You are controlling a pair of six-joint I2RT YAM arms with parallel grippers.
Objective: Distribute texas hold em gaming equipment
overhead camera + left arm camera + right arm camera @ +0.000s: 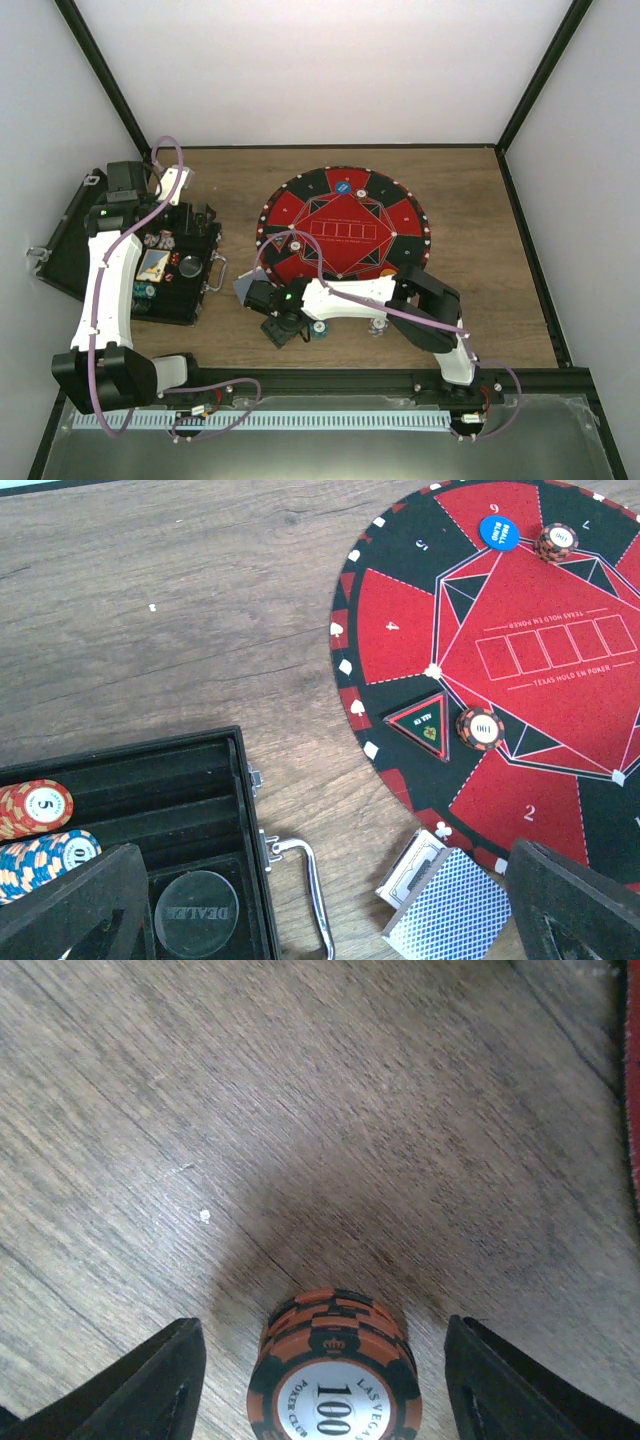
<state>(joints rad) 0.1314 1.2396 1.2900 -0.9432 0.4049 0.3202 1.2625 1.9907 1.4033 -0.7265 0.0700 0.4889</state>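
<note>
Left wrist view, round mat (400,620) as reference: on it, blue disc (497,532), far chip (556,542), near chip (479,729), triangular marker (424,723). Off its near edge, card deck (447,905), undealt; striped chips (35,808) sit in black case (200,780). Right gripper (330,1390), jaws spread, straddles a 100-chip stack (335,1355) on wood beside the mat; left gripper (330,905) spread, empty. Judged partly distributed.

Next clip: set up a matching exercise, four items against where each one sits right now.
Items:
1. blue disc
2. dealer button
3. card deck
4. orange 100 chip stack

Places:
A. inside the black case
B. on the wooden table, between the open fingers of the right gripper
C. on the red and black mat
D. on the wood, between the case handle and the mat

Pairs: 1-C, 2-A, 3-D, 4-B
</note>
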